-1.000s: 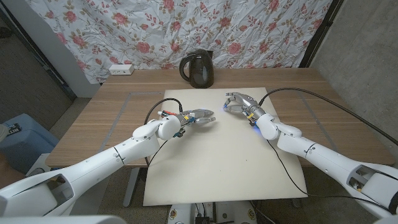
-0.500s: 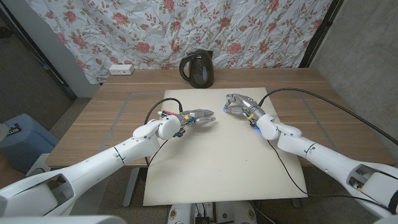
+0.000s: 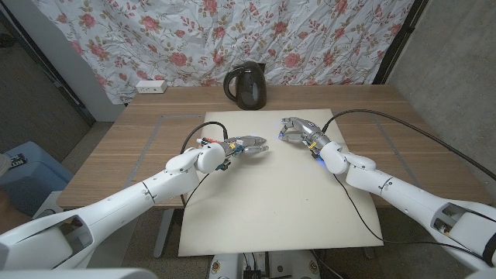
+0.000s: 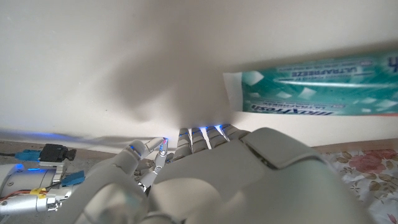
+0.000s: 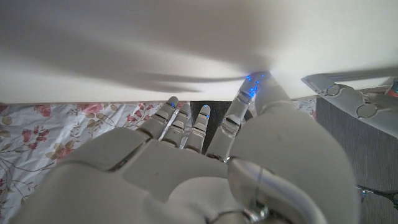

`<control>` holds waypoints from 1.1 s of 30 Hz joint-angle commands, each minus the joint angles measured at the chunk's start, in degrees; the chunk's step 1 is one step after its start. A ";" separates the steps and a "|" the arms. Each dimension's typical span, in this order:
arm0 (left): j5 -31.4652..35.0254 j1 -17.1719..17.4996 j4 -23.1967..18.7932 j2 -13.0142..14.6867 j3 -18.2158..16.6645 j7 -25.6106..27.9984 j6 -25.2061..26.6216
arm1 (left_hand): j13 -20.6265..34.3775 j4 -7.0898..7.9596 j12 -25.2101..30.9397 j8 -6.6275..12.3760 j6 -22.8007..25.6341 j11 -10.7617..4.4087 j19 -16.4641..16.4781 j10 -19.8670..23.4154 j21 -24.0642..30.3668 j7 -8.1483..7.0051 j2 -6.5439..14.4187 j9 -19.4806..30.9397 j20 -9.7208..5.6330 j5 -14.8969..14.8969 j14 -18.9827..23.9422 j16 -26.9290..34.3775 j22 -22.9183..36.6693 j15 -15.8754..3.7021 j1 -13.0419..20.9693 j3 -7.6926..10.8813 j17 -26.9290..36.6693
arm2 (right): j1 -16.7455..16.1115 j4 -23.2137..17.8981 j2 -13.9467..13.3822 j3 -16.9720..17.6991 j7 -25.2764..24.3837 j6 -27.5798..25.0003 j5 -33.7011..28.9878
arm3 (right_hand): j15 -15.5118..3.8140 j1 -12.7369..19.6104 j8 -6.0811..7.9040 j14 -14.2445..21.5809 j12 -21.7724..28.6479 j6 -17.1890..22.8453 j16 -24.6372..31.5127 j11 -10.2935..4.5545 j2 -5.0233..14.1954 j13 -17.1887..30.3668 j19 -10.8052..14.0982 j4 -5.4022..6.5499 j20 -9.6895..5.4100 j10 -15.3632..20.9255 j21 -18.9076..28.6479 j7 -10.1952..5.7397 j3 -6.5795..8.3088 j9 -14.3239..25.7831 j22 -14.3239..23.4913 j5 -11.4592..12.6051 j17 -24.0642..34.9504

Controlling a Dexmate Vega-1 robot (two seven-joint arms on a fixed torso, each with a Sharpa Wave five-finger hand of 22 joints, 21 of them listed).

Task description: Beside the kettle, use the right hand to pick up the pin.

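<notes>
Fingers [image 3: 288, 124] of right hand [image 3: 301, 130] near kettle [image 3: 246, 85], pin indiscernible.

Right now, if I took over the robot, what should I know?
Right hand: over the mat before the kettle, fingers curled down; can't tell if it holds anything.
Left hand: on the mat nearby, a green packet by its fingers.
Pin: too small to make out.
Done: nothing confirmed.
Left: find the pin and lift it with the right hand.
</notes>
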 commanded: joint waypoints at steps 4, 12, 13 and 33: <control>0.00 -0.49 0.23 0.02 0.17 -0.64 0.23 | 0.28 -0.18 0.20 0.35 0.54 -0.40 0.13 0.30 0.10 0.22 7.46 0.17 -5.07 0.46 0.19 0.23 0.16 -1.64 0.22 0.13 0.18 | 0.20 0.58 -0.58 -0.17 0.62 0.11 -0.01 | -0.84 0.25 0.29 -0.18 -0.14 0.59 -0.01 -0.02 0.59 -0.01 0.59 0.17 -0.29 -0.17 0.44 0.07 0.11 0.07 0.12 0.32 0.07; -0.69 -0.57 0.68 -0.04 0.11 -0.90 0.06 | 0.28 -0.21 0.21 0.34 0.56 -0.49 0.23 0.38 0.11 0.15 7.45 0.18 -5.04 0.47 0.27 0.23 0.15 -1.66 0.26 0.20 0.17 | 0.21 0.55 -0.69 -0.08 1.05 -0.14 0.31 | -0.62 0.19 0.23 0.00 -0.12 0.62 0.05 0.06 0.72 -0.01 0.76 0.23 -0.32 -0.18 0.50 0.08 0.11 0.04 0.12 0.32 0.05; -0.73 -0.56 0.72 -0.05 0.12 -0.87 0.05 | 0.28 -0.22 0.21 0.33 0.55 -0.51 0.26 0.36 0.12 0.14 7.45 0.18 -5.02 0.47 0.27 0.23 0.15 -1.67 0.26 0.20 0.16 | 0.20 0.50 -0.71 -0.07 1.12 -0.24 0.31 | -0.60 0.18 0.22 0.02 -0.14 0.62 0.06 0.06 0.73 -0.01 0.77 0.24 -0.31 -0.25 0.50 0.08 0.11 0.03 0.12 0.32 0.04; -2.18 0.47 0.10 0.39 -0.61 0.21 1.38 | 0.29 -0.35 0.36 0.35 0.72 -0.52 0.37 0.93 0.06 0.09 7.42 0.18 -4.97 0.51 0.42 0.20 0.12 -1.67 0.40 0.49 0.11 | 0.00 0.69 -0.65 0.17 1.28 -0.34 1.18 | -0.62 0.05 0.02 -0.14 -0.11 0.59 -0.01 0.31 0.90 -0.01 1.75 0.27 -0.08 -0.30 0.81 0.07 0.06 -0.05 0.12 0.31 0.02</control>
